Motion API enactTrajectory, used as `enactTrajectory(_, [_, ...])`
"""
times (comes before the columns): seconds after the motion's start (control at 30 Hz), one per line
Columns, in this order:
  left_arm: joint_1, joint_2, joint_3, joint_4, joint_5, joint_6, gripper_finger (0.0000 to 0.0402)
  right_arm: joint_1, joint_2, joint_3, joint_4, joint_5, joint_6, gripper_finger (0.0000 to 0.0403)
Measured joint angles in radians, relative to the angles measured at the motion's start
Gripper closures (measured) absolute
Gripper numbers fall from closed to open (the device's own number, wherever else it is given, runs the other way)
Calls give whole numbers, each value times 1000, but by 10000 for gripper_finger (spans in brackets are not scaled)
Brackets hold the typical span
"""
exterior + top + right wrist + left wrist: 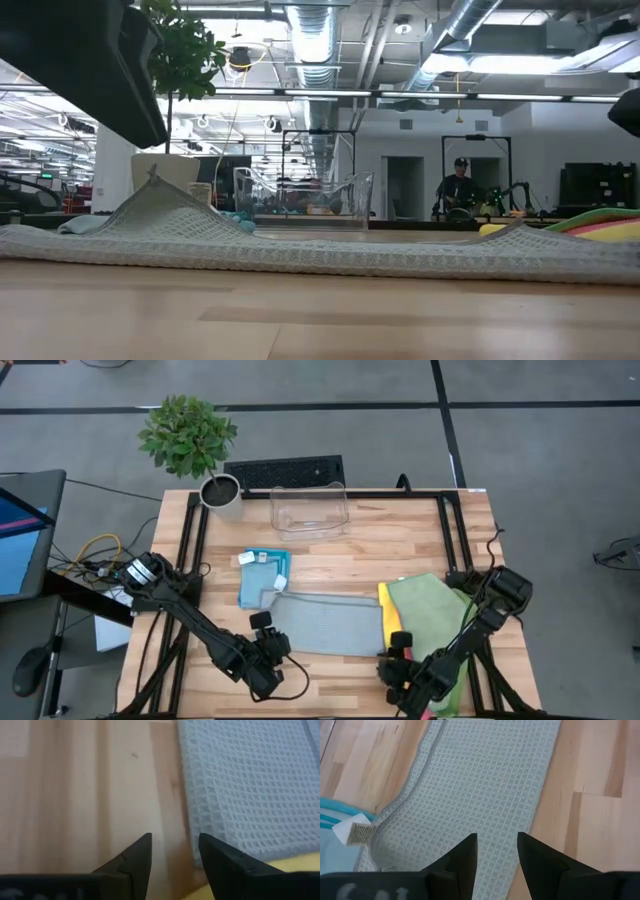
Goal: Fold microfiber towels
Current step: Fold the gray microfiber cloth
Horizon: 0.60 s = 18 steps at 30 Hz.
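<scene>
High view: I see the grey towel (325, 624) spread flat at the front-middle of the table (420, 540), with a folded light blue towel (262, 578) touching its back left corner and a yellow towel (388, 610) and green towel (432, 615) at its right end. My left gripper (270, 650) hangs over the grey towel's front left edge, jaws parted, gripping nothing. My right gripper (398, 660) sits just off its front right corner, jaws also apart and empty. A clear bin (309, 510) stands at the back.

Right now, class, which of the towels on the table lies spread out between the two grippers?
The grey towel: it lies flat alone mid-table, unlike the light blue one behind it and the green and yellow ones stacked at its right.
</scene>
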<state>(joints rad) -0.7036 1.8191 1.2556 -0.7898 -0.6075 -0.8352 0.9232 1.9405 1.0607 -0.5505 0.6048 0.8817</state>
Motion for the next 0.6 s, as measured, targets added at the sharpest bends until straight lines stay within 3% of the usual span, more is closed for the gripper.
enactTrajectory(0.23, [0,0,0,0,0,8,269,1,-90,-5,43,-15,-120,224])
enactTrajectory(0.37, [1,0,0,0,-6,6,269,6,-143,-5,16,33,-131,215])
enactTrajectory(0.6, [1,0,0,0,-8,8,269,-8,-79,-5,-1,60,-130,211])
